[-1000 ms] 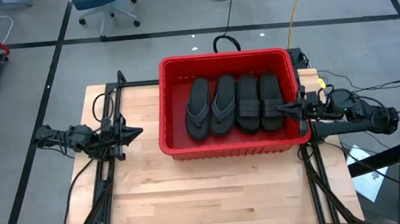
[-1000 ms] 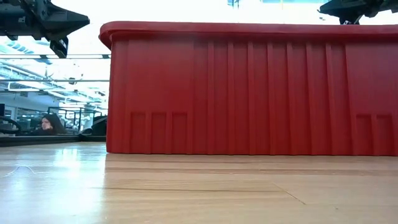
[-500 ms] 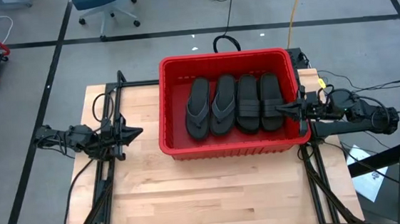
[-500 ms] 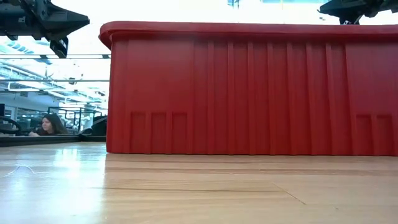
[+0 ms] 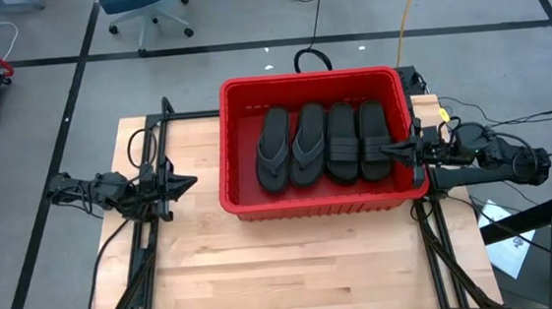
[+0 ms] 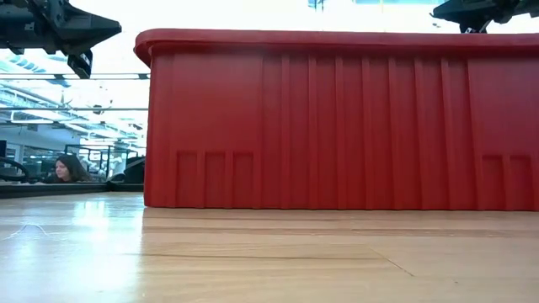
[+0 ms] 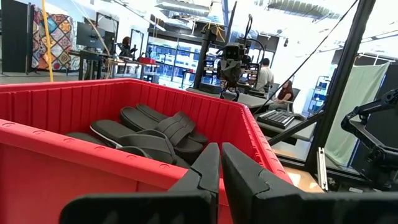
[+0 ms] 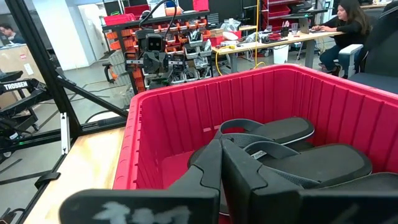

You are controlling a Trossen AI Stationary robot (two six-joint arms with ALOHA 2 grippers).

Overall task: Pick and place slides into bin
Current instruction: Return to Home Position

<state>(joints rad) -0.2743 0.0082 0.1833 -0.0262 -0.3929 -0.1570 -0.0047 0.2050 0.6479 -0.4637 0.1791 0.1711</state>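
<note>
The black slides (image 5: 323, 144) lie side by side in the red bin (image 5: 314, 203) on the counter (image 5: 294, 262). My left end effector (image 5: 182, 185) is closed and empty, left of the bin. My right end effector (image 5: 394, 148), also closed and empty, sits at the bin's right rim. If it dips while pulling away, it could bump the rim and shove the bin.

White "TROSSEN" lettering on a black arm part (image 8: 17, 87)
</note>
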